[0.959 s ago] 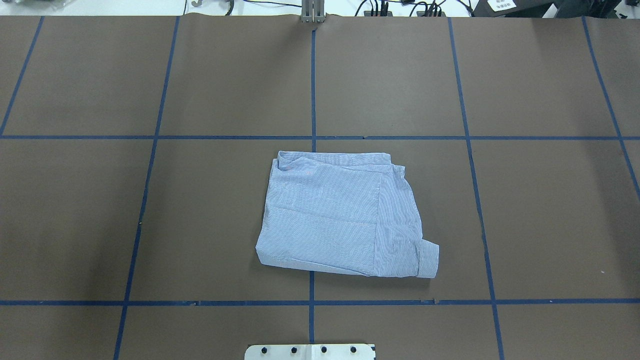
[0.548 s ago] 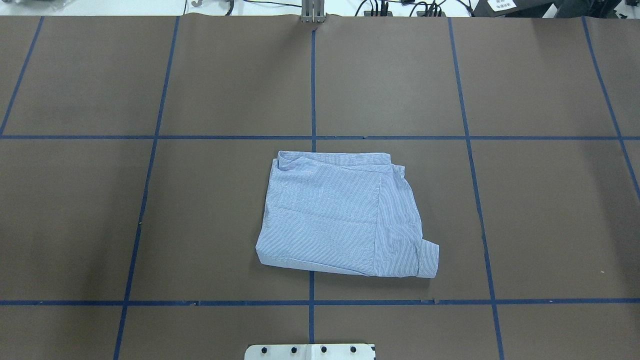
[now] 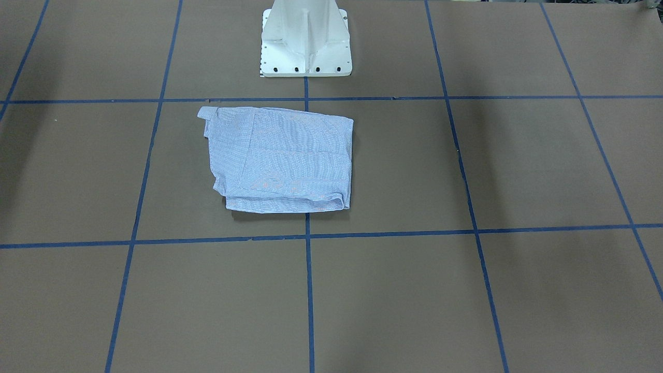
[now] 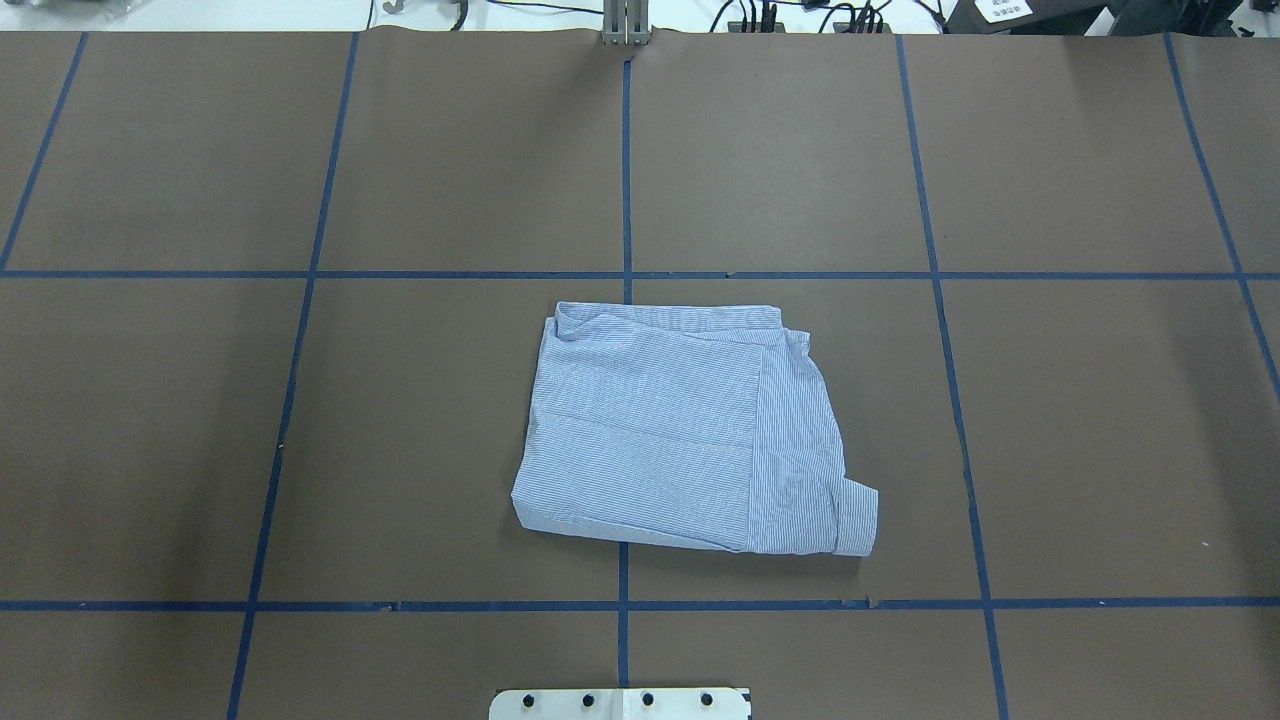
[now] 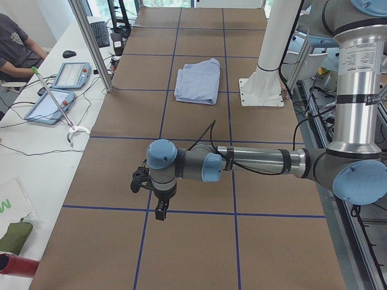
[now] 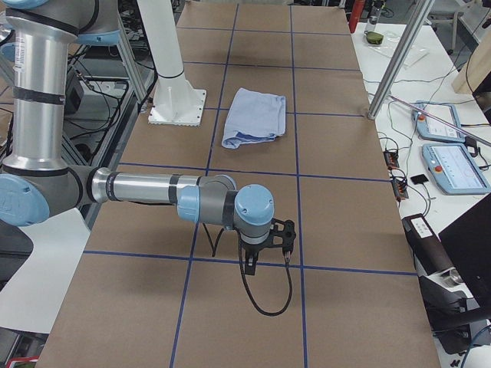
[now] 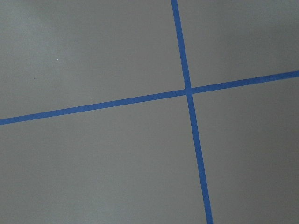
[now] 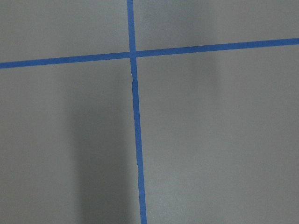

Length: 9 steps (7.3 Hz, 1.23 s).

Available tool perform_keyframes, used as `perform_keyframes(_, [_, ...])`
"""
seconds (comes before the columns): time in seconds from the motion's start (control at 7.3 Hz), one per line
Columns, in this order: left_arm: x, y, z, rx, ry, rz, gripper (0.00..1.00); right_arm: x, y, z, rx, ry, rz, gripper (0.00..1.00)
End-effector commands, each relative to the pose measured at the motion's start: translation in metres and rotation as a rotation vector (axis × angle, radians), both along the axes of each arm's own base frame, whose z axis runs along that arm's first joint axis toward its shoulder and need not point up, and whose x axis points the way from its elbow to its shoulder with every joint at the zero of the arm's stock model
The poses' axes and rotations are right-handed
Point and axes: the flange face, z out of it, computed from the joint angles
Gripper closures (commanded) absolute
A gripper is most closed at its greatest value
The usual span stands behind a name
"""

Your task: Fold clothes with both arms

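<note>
well, the shirt [image 4: 690, 430] lay folded flat on the brown table [image 4: 400, 150], near the white base [image 4: 620, 703]. left gripper [image 5: 158, 208] and right gripper [image 6: 266, 249] hung low, well apart from it, and whether their fingers were spread or closed couldn't be told.

The left arm [image 5: 260, 162] has its upper segment upright and its forearm stretched out level, with a bend of roughly a right angle at the elbow. Its wrist turns down, so the left gripper [image 5: 160, 214] points straight down; whether its jaws are parted cannot be told. The right arm [image 6: 146, 188] mirrors this: upright upper segment, level forearm, wrist bent down, right gripper [image 6: 251, 267] pointing down, jaw state likewise unclear. The 2 arms each reach out to their own side, well apart.
</note>
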Motion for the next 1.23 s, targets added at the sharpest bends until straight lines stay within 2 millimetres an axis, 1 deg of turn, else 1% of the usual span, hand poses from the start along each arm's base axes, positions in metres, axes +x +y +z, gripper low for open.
perform_keyframes(0.0, [-0.0001,0.0,-0.0002,0.0,-0.001,0.0,0.0,0.0002,0.0006,0.0022,-0.007,0.003,0.002,0.0])
perform_keyframes(0.55, [0.0001,-0.0008,0.0002,0.002,0.001,0.0,0.0,-0.0001,0.0005,0.0019,-0.006,-0.002,0.003,0.0])
perform_keyframes(0.82, [0.0008,-0.0009,0.0014,0.002,0.001,0.002,0.0,-0.002,-0.0054,-0.0016,-0.003,0.003,-0.003,0.0])
perform_keyframes(0.96, [0.0008,-0.0009,0.0014,0.003,0.001,0.003,0.0,-0.004,-0.0058,-0.0003,-0.004,0.011,-0.01,0.0])
perform_keyframes(1.1, [0.0008,-0.0008,0.0016,0.001,0.001,0.003,0.0,-0.0016,-0.0056,0.0027,-0.004,0.055,-0.018,0.0])
